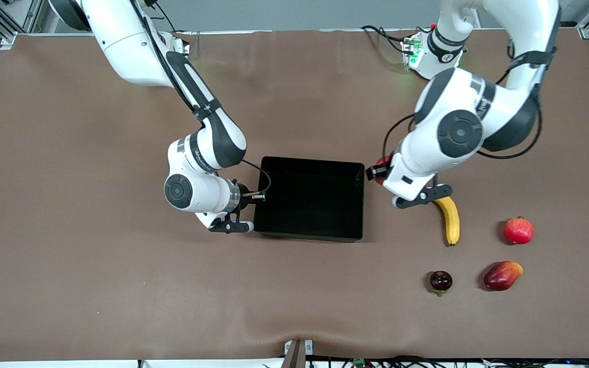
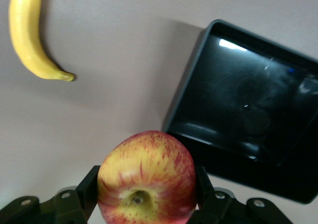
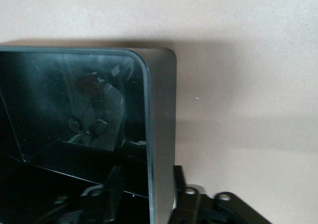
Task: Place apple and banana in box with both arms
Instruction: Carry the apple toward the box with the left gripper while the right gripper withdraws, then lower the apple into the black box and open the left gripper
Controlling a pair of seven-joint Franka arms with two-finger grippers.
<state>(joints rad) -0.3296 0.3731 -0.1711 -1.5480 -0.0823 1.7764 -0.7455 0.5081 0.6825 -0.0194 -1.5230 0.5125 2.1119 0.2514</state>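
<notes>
- Left gripper (image 2: 146, 204) up in the air over the bare desk (image 1: 69, 153), just beside the box (image 1: 309, 198) wall at the left arm's end; fingers (image 2: 84, 189) clamped on the apple (image 2: 147, 178), one on each side.
- Apple red with yellow streaks, stem dimple facing the left wrist camera; in front view only a red sliver shows by the left arm's wrist (image 1: 380, 166).
- Banana (image 1: 450, 220) lies flat on the desk, toward the left arm's end from the box, apart from it; one tip hidden under the left arm's gripper mount.
- Right gripper (image 3: 149, 196) at the box wall on the right arm's end; fingers straddle that wall, one inside, one outside, opening.
- Box black, glossy, nothing in it.
- Other fruit nearer the front camera than the banana: red round one with crown tip (image 1: 518, 230), mango (image 1: 502, 275), small dark fruit (image 1: 440, 281). All apart from each other.
</notes>
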